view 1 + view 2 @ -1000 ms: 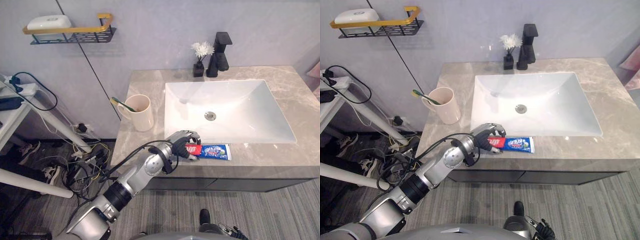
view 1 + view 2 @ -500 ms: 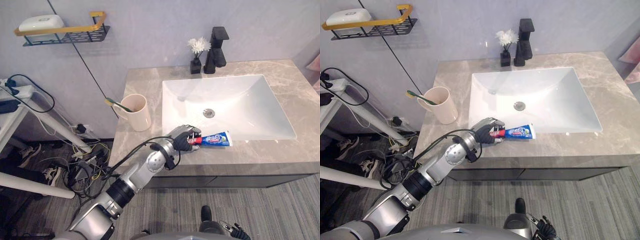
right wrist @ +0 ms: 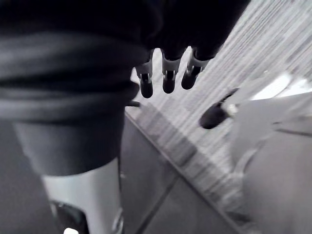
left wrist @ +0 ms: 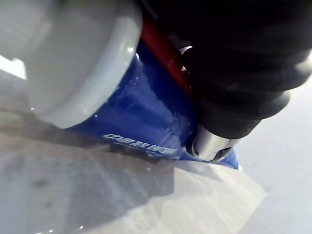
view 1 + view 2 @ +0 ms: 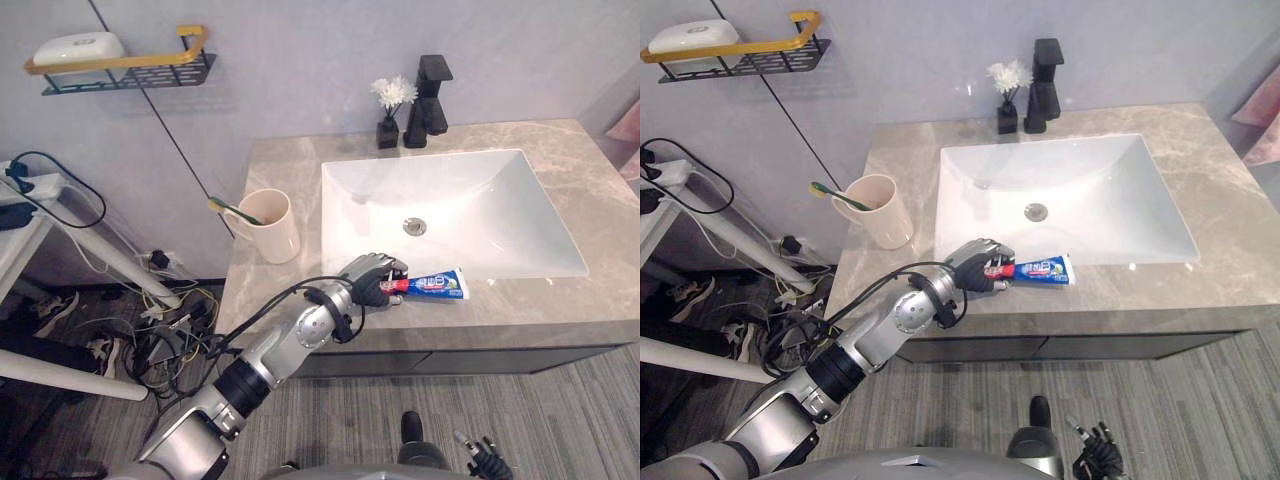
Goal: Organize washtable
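The cup [image 5: 272,225] stands back-left. The left hand [image 5: 372,280] has its fingers curled round the red cap end of the tube [image 5: 437,286], whose long axis runs rightward from the hand, on the counter's front strip beside the sink [image 5: 500,165]. The right hand [image 3: 168,73] hangs slack, well away.
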Tool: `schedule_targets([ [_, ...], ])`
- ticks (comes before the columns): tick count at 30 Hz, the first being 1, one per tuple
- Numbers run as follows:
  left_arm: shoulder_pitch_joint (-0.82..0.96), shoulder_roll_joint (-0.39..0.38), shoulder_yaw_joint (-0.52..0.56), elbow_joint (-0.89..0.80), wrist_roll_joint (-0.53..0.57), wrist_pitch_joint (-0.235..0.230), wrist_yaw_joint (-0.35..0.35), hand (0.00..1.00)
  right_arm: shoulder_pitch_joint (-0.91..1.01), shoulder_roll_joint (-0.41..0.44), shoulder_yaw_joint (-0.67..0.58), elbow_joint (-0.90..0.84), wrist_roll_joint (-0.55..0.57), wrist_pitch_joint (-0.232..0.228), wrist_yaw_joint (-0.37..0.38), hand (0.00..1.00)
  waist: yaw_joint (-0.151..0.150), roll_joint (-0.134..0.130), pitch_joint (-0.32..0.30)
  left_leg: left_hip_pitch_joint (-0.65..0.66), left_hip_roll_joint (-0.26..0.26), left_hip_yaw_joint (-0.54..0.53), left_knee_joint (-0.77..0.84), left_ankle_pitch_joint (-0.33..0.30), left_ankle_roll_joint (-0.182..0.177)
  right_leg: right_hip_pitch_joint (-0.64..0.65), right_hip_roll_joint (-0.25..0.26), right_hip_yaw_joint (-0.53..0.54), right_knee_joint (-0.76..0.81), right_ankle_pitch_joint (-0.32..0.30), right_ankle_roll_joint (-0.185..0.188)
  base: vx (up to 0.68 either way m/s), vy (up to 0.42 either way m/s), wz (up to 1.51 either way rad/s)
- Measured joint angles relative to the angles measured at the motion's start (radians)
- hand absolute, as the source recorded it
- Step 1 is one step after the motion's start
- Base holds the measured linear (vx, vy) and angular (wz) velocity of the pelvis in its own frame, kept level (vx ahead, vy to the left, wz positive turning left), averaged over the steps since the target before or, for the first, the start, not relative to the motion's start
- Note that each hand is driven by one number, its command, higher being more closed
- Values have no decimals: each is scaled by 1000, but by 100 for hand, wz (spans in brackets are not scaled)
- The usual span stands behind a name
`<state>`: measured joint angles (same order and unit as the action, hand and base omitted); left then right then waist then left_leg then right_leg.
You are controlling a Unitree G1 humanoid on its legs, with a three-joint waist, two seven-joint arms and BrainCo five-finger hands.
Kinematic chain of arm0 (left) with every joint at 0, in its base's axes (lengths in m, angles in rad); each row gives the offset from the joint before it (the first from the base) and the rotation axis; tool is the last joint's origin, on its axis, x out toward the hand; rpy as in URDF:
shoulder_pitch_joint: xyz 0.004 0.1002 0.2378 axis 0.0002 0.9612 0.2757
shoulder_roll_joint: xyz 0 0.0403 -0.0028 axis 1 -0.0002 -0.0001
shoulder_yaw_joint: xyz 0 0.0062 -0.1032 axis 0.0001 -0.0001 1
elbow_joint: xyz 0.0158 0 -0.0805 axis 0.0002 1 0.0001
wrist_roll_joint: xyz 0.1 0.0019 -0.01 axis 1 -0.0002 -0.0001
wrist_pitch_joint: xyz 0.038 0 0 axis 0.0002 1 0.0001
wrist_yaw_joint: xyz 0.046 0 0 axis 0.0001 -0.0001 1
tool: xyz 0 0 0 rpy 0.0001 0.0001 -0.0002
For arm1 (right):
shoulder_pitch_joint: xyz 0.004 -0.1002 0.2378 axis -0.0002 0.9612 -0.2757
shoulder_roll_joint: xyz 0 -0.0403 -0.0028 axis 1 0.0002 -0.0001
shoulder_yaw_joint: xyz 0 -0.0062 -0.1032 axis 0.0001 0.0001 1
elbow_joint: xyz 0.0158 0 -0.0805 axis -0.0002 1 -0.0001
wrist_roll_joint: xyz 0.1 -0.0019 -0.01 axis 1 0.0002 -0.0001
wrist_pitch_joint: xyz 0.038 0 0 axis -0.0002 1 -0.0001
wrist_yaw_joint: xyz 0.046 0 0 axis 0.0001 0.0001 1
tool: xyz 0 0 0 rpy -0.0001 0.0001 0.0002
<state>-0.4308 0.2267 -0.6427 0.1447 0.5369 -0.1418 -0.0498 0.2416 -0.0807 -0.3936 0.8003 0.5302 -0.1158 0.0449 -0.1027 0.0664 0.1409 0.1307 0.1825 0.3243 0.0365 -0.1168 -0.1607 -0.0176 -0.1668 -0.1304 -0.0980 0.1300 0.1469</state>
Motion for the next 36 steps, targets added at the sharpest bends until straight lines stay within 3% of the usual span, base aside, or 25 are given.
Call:
schedule_targets([
  [9, -10, -46, 36, -155, 0, 10, 2, 100, 49, 97, -235, -601, 186, -95, -3, 0, -16, -22, -2, 24, -13, 144, 5, -10, 1, -69, 19, 153, 6, 44, -2, -37, 6, -51],
  [13, -10, -69, 112, -285, -2, 5, 23, 100, 48, 139, -307, -901, 254, -183, -27, 0, -10, -26, -21, 33, -12, 182, 29, -30, 0, -78, 25, 189, 6, 48, -1, -58, -9, -28],
  [17, -9, -78, 132, -357, -16, -26, 31, 100, 22, 141, -279, -1077, 233, -246, -57, 0, 0, -35, -62, 31, -12, 180, 30, -29, -1, -80, 25, 189, 6, 49, -3, -5, 0, -1],
  [19, -9, -88, 137, -388, -31, -32, 39, 100, -1, 140, -226, -1114, 233, -267, -57, 0, 8, -31, -83, 27, -12, 166, 34, -28, -2, -75, 22, 179, 6, 50, -4, 0, 8, 19],
  [20, -9, -99, 138, -399, -53, -37, 41, 100, -14, 140, -174, -1119, 233, -273, -56, 0, 12, -43, -90, 16, -11, 150, 37, -28, -1, -74, 17, 163, 6, 50, -4, -1, 6, 32],
  [25, -9, -109, 152, -444, -127, -38, 69, 100, -68, 106, 158, -1119, 234, -244, -42, 0, 58, -43, -102, -4, -10, 74, 40, -16, 3, -47, 4, 92, 6, 46, -7, 1, -4, 44],
  [27, -9, -109, 192, -462, -141, -37, 95, 100, -125, 73, 300, -1119, 235, -196, 6, 0, 77, -46, -102, -15, -10, 32, 41, -3, 4, -35, -1, 57, 6, 46, -8, 0, -24, 48],
  [32, -9, -108, 221, -464, -139, -28, 160, 100, -228, 58, 437, -1118, 249, -153, 68, 0, 116, -62, -105, -20, -15, -16, 40, 4, 11, -4, -15, -5, 6, 45, -8, -20, -5, 32],
  [36, -9, -107, 222, -464, -137, -25, 190, 100, -291, 55, 505, -1117, 317, -138, 98, 0, 115, -92, -124, -27, -14, -39, 37, 9, 11, 4, -16, -30, 6, 39, -12, -15, -9, 18],
])
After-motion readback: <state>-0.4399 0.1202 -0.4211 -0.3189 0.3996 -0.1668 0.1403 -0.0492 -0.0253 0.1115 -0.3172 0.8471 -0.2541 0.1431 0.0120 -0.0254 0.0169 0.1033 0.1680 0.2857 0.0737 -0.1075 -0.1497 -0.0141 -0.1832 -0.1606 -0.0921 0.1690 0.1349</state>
